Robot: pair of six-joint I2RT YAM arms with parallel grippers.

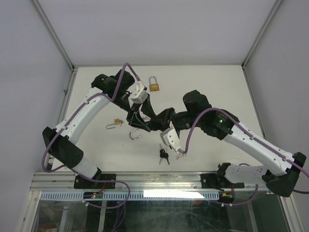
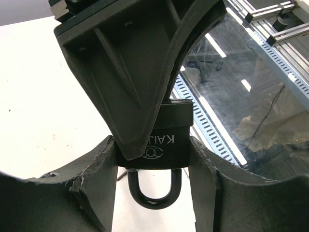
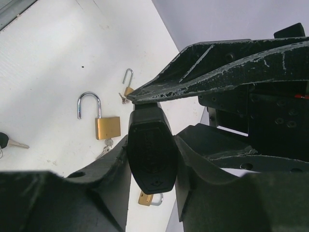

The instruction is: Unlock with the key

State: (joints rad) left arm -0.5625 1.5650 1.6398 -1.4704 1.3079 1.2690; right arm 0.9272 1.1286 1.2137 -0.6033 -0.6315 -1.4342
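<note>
**Both arms meet above the table, both claws on the same padlock**

At the left of the top view, a small brass padlock [image 1: 115, 123] lies on the white table [image 1: 203, 82], its shackle swung open. Just right of it, the left gripper [image 2: 153, 154] is clamped on the body of a black padlock [image 2: 170, 144]. This lock is held above the table with its shackle [image 2: 154, 193] pointing down, one finger [image 2: 104, 183] pressing each side. Below that claw, a second brass padlock [image 3: 107, 127] lies with its silver shackle open. A third brass padlock [image 1: 154, 86] rests well apart, towards the back edge. Right of centre, the right gripper [image 3: 152, 145] is closed on the body of the same black padlock. It holds the lock right up against the left claw. Near the front edge lies a bunch of keys [image 1: 164, 153].
</note>
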